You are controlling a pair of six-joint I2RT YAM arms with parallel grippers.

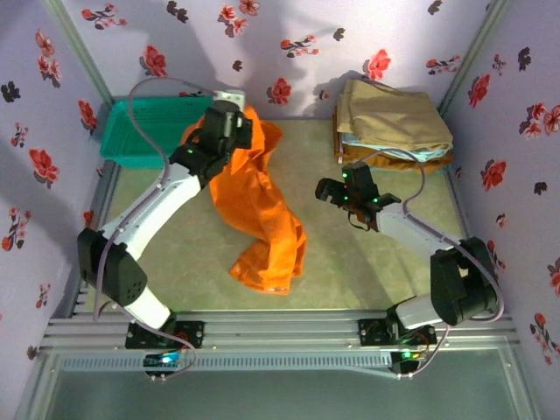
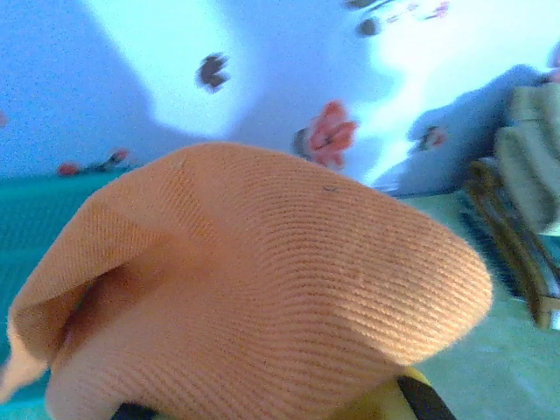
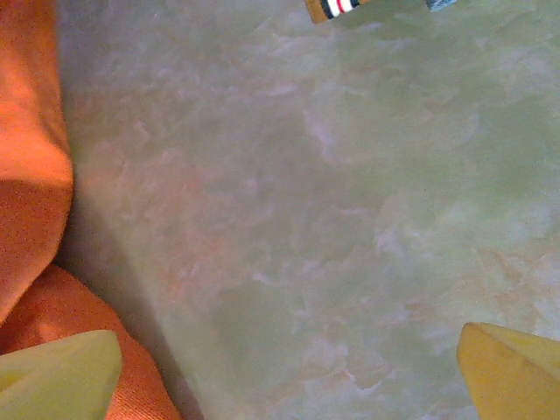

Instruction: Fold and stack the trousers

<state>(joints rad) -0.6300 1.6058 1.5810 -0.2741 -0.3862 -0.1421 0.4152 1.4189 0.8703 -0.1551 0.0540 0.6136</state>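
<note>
Across the left half of the counter (image 1: 350, 262) the trousers (image 1: 262, 210) sprawl in a crumpled diagonal, from just beside the teal basket (image 1: 140, 131) at the far side down to a rumpled end near the middle of the near edge. The left tool (image 1: 234, 129) sits at the far end of the cloth with its jaws closed tight on a bunch of it; from the left wrist the fabric (image 2: 262, 289) humps up over the fingers in one soft fold. The right tool (image 1: 331, 194) hovers over bare counter just beside the trousers' right edge (image 3: 31, 175), jaws spread wide and holding nothing, with the folded garments (image 1: 394, 122) stacked beyond it. This cloth looks light, limp and finely ribbed, so it should grip well between the pads and is in no way fragile, but it will sag and twist from any single pinch. A clean fold likely calls for two holds well apart on one edge, such as a waistband or hem where the layers are thicker. Which end is the waistband cannot be told from here.
</note>
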